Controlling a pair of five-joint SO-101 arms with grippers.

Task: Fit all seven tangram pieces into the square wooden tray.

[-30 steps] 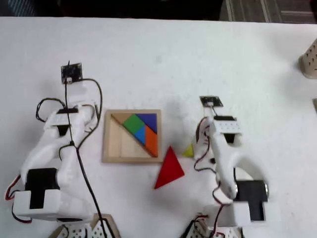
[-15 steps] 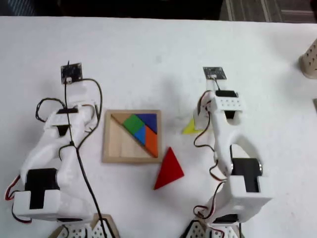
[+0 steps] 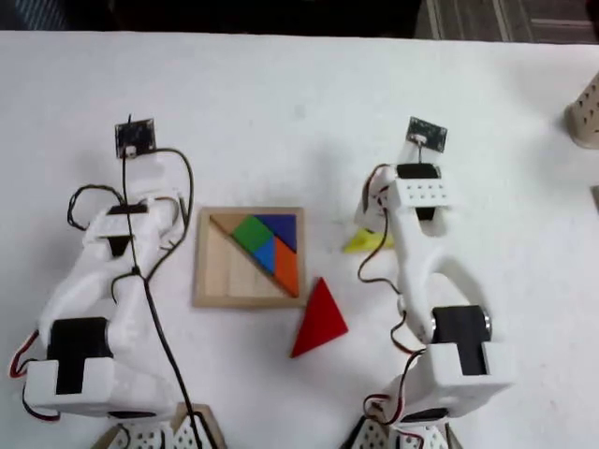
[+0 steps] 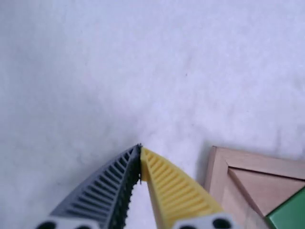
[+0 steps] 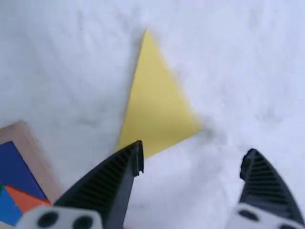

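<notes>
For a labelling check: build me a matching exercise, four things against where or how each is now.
Things:
1. red triangle
2. yellow triangle
3. dark blue piece
4. left gripper

Places or states:
A. shut, beside the tray
B. inside the tray
C. on the table, at the tips of the open right gripper
D. on the table off a tray corner, away from both grippers

Pairs: 1-D, 2-C, 3-B, 4-A.

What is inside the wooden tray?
A green piece, dark blue piece, light blue piece and orange piece, on the tray's right; whether the pale left holds pieces is unclear.
</notes>
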